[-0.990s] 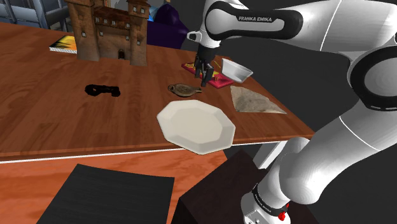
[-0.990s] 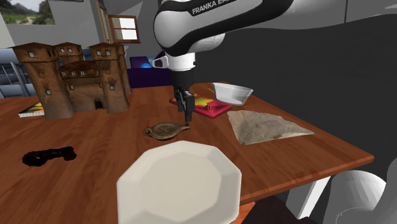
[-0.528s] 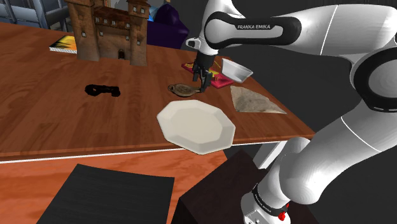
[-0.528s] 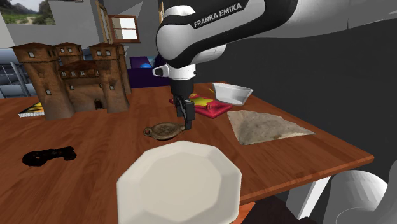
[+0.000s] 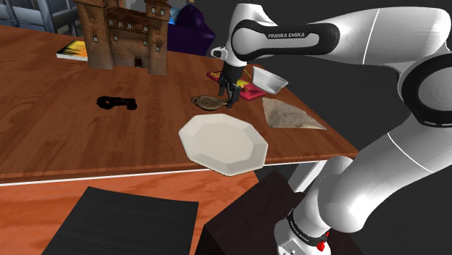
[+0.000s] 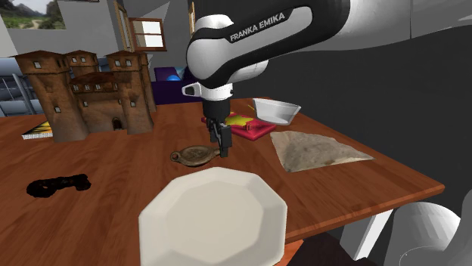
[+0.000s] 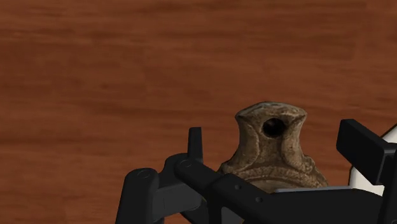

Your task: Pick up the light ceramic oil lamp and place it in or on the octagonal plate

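- Flat brown-tan ceramic oil lamp (image 6: 194, 156) lies on the table, just past the far rim of the white octagonal plate (image 6: 214, 215) and not touching it.
- Reddish-brown wooden table (image 5: 58, 116) also carries a brown castle model (image 5: 123, 32), a white bowl (image 5: 269, 78) and a grey triangular slab (image 5: 290, 116).
- Dark grey wall (image 6: 378, 68) behind.
- All-black two-finger gripper (image 6: 222, 145) sits low at the lamp's holed end. Fingers (image 7: 362, 146) are spread, one on each side with a gap on both, pinching nothing.

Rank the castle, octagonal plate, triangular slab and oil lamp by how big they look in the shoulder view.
1. The castle and octagonal plate look about alike; the picture's top edge cuts the castle off.
2. triangular slab
3. oil lamp
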